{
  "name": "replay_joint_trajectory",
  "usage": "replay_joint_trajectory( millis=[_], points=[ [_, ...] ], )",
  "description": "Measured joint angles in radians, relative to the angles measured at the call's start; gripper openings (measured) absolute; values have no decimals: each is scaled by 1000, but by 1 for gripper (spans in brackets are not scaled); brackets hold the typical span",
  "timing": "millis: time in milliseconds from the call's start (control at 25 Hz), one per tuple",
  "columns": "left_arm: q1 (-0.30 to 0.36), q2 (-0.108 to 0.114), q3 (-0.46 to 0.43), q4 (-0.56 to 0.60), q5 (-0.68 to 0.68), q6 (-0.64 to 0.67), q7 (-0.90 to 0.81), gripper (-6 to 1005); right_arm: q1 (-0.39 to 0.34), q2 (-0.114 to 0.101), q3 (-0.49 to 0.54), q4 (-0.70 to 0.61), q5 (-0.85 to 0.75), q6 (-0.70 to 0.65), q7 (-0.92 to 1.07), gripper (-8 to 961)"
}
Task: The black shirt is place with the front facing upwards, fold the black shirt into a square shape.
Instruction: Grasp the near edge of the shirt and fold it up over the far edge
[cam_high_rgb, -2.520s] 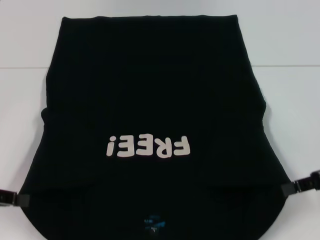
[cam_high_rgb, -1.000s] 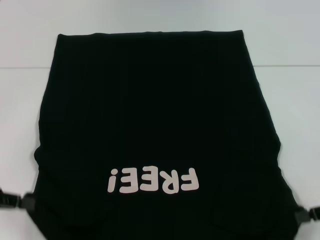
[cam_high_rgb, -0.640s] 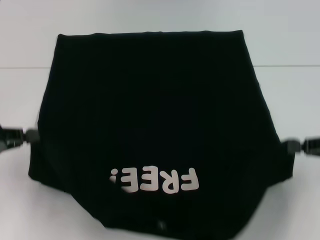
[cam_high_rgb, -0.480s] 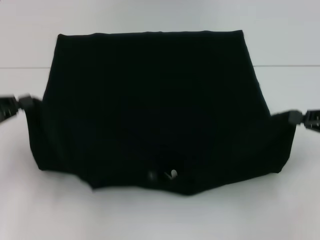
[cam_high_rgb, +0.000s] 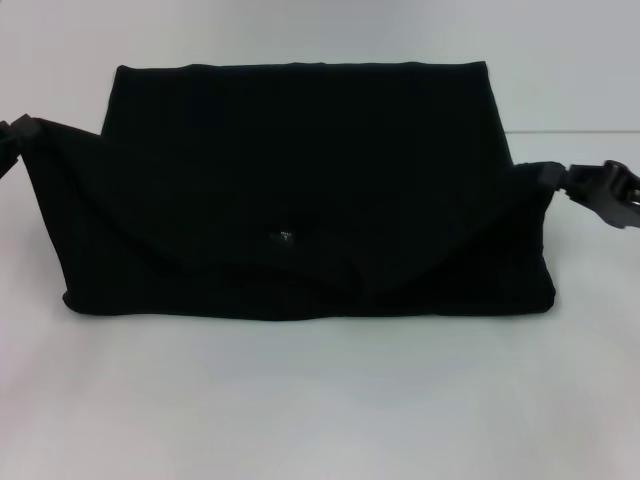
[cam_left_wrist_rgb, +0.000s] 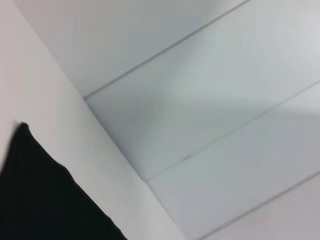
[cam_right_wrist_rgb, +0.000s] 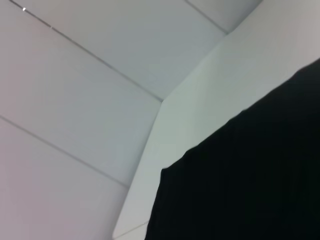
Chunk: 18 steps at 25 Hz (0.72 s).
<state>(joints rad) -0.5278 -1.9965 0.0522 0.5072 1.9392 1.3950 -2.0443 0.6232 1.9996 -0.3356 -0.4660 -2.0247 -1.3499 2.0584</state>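
Note:
The black shirt (cam_high_rgb: 300, 190) lies across the white table, its near part doubled over toward the far hem, so no lettering shows. A small pale mark shows at its middle. My left gripper (cam_high_rgb: 20, 130) is at the shirt's left corner, shut on the cloth, which is pulled to a point there. My right gripper (cam_high_rgb: 553, 176) is shut on the opposite corner at the right. Both raised corners sit a little short of the far edge. A black shirt corner (cam_left_wrist_rgb: 40, 200) shows in the left wrist view, and the black shirt (cam_right_wrist_rgb: 250, 175) fills part of the right wrist view.
The white table (cam_high_rgb: 320, 400) stretches bare in front of the shirt and to both sides. A thin seam line (cam_high_rgb: 570, 131) crosses the tabletop near the far hem.
Both grippers lifted the near corners and carried them away from me over the shirt. The lettering has folded out of sight and the fold line now forms the near edge.

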Motion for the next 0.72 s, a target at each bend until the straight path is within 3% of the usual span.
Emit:
replay_joint_trajectory(
  millis=[80,280,480,720],
  points=[
    [-9,-5,2,-18,-13,-35,33,39,13,26,0,2,25,79,-35,37],
    [-41,-18,1,-42,-25,-131,92,44,27,54,0,5,98,189,-84,49],
    [-73,-25,4,-44,-38,-223,124,48,39,69,0,28,177,231,-170,61],
    [-111,-50,11,-45,-48,-320,200,53,83,83,-18,67,227,328,-260,75]
  ],
)
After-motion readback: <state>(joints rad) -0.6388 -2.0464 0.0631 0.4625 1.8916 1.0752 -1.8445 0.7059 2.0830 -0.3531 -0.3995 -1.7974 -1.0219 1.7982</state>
